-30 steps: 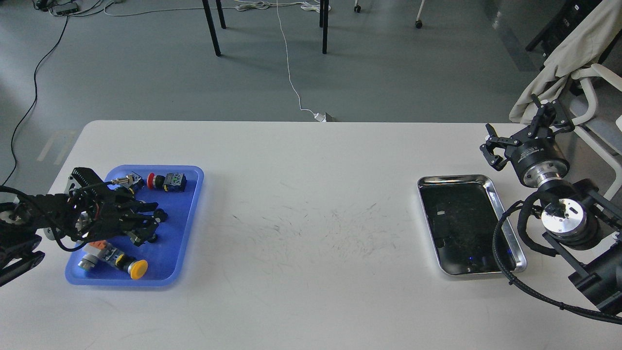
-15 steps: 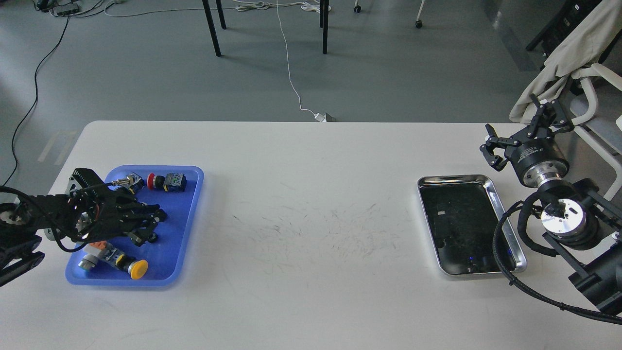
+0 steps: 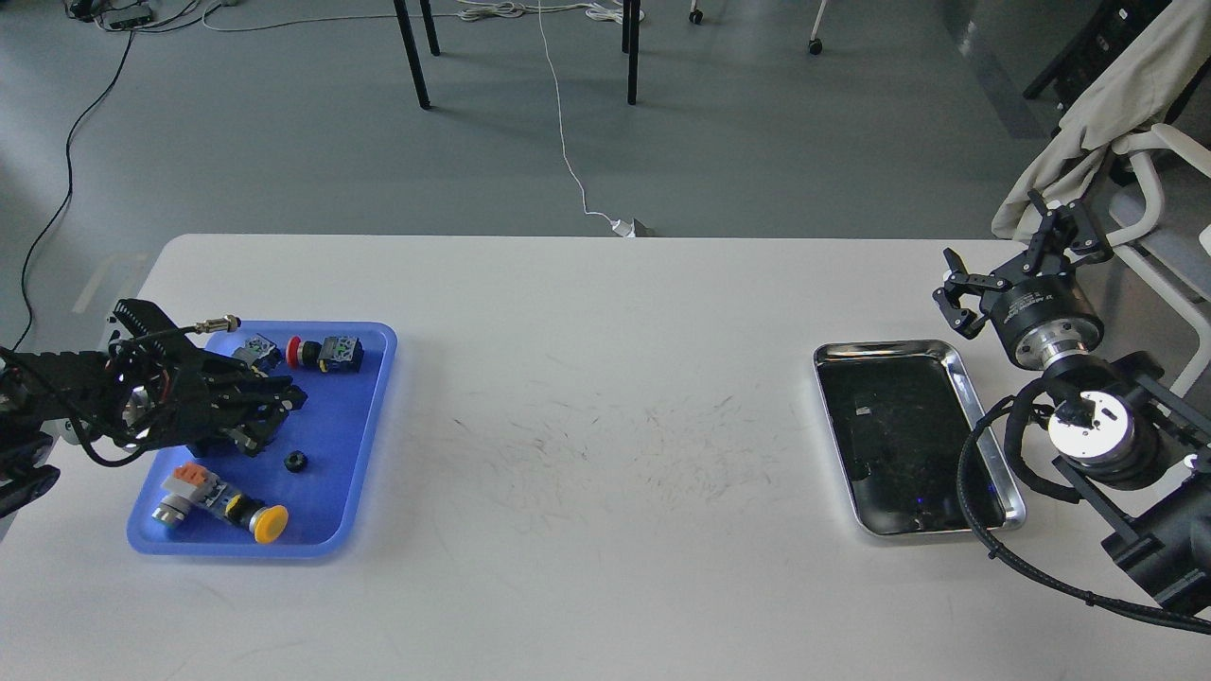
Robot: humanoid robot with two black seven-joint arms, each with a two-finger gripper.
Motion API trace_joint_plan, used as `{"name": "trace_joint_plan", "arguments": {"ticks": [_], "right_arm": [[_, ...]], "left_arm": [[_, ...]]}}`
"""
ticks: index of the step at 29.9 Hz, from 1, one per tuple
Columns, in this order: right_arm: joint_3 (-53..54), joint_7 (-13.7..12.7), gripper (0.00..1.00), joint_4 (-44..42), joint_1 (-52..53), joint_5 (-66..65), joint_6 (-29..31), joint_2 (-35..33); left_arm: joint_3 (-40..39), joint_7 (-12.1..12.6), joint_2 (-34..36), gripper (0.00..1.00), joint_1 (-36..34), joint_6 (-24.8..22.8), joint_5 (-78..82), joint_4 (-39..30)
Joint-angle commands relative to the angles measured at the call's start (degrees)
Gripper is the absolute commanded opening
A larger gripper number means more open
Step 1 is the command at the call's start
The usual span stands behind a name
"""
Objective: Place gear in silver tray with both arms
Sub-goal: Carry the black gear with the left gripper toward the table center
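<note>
Head view. The gear [image 3: 295, 461], a small black toothed piece, is held in the fingers of the left hand, which hangs over the blue tray [image 3: 374, 416] at the desk's [image 3: 605, 397] left; the hand [image 3: 270, 416] is dark and seen end-on, so the gear is hard to make out in them. The small black piece loose on the tray floor is another part. Right hand [image 3: 1012, 260] is raised beyond the silver tray's [image 3: 956, 369] far right corner, fingers spread, empty. Silver tray holds no parts, well apart from the gear across the desk. Risks, by judgement: the gear is small, so the left hand's pinch may slip off; a handover across the wide gap could drop it.
</note>
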Motion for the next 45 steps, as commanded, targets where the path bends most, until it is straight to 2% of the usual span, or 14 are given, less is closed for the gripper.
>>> {"name": "trace_joint_plan", "arguments": {"ticks": [1, 4, 8, 11, 24, 29, 35, 45], "right_arm": [[-1.55, -0.02, 0.99, -0.44, 0.22, -0.03, 0.01, 0.42], [-2.44, -0.02, 0.99, -0.53, 0.48, -0.12, 0.01, 0.34], [-3.58, -0.02, 0.99, -0.7, 1.01, -0.12, -0.08, 0.42], [-3.85, -0.02, 0.99, -1.31, 1.45, -0.03, -0.08, 0.42], [-0.16, -0.37, 0.99, -0.97, 1.8, 0.14, -0.34, -1.07], [0.64, -0.55, 0.99, -0.88, 3.21, 0.67, -0.34, -2.65], [1.51, -0.63, 0.99, -0.88, 3.56, 0.93, -0.34, -2.83], [3.01, -0.81, 0.99, -0.79, 3.56, 1.2, -0.34, -3.09]], "left_arm": [[-0.36, -0.01, 1.82, 0.1, -2.29, -1.07, -0.51, -5.6], [-0.45, -0.01, 2.71, 0.1, -6.33, -2.82, -1.21, -9.48], [-0.45, -0.01, 2.97, 0.1, -11.61, -5.54, -1.3, -17.91], [-0.36, -0.01, 1.92, 0.1, -13.9, -7.48, -1.12, -21.17], [-0.1, -0.01, -14.07, 0.11, -16.63, -12.84, 2.04, -24.78], [0.25, -0.01, -19.78, 0.11, -16.28, -14.43, 2.13, -23.03], [0.52, -0.01, -27.78, 0.11, -16.01, -14.69, 2.13, -17.76], [1.83, -0.01, -42.72, 0.11, -15.4, -14.69, 1.86, -4.67]]}}
